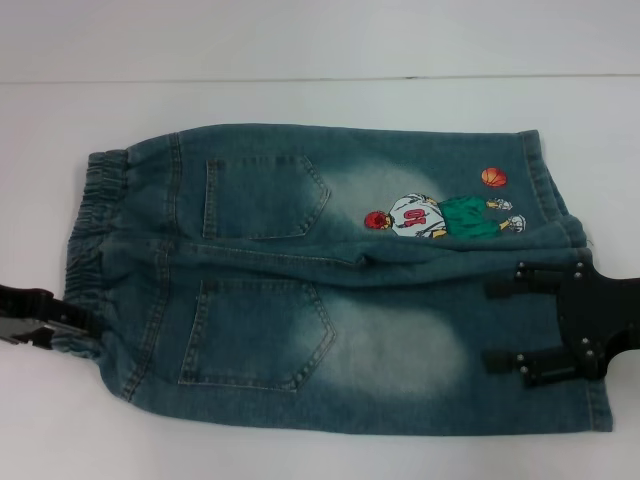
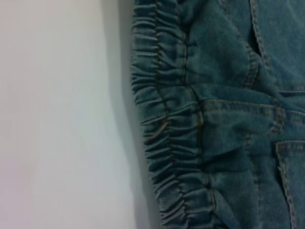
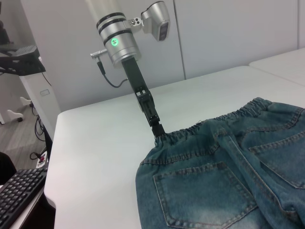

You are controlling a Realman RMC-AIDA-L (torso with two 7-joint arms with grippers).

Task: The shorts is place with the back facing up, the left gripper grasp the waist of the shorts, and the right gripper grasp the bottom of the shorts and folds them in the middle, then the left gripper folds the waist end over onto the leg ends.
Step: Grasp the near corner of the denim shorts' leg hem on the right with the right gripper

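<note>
The shorts (image 1: pixel 330 290) lie flat on the white table (image 1: pixel 300 455), back pockets up, with the cartoon player (image 1: pixel 440 215) on the far leg. The ruffled waist (image 1: pixel 95 250) is the left edge and fills the left wrist view (image 2: pixel 167 138). My left gripper (image 1: pixel 78 320) meets the waist's near corner with its tip drawn narrow, shut on the band; the right wrist view shows it (image 3: pixel 158 131) at the band's edge. The bottom (image 1: pixel 595 400) is the right edge. My right gripper (image 1: pixel 505 323) stands open over the near leg by the hem, both fingers lying above the denim.
In the right wrist view the table's edge (image 3: pixel 52 157) drops off beyond the waist, with a black keyboard (image 3: pixel 19 193) below it. Another white surface (image 3: pixel 281 59) stands apart at the back. Bare tabletop surrounds the shorts.
</note>
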